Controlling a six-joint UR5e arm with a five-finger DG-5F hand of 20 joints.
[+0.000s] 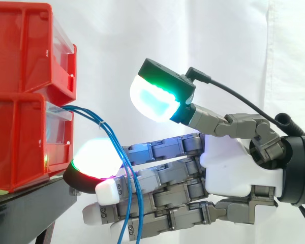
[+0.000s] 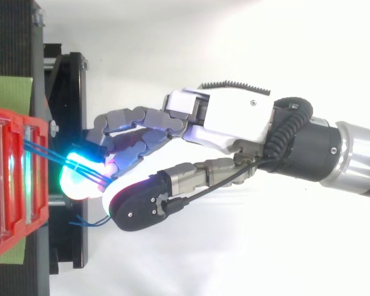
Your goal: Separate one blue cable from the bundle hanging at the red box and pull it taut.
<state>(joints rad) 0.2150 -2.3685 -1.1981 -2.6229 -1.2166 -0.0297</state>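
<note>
Reaching in from 3 o'clock, the robot hand (image 1: 234,162) is open: fingers straight toward the lower red bin (image 1: 20,142), thumb pad (image 1: 152,96) raised at 12 o'clock, clear of them. The blue cable bundle (image 1: 86,113) leaves that bin's front, arches toward 3 o'clock, then hangs to 6 o'clock across the fingers, just behind a glowing fingertip (image 1: 94,157). No strand is pinched. The bin rests on a black stand (image 1: 25,208).
</note>
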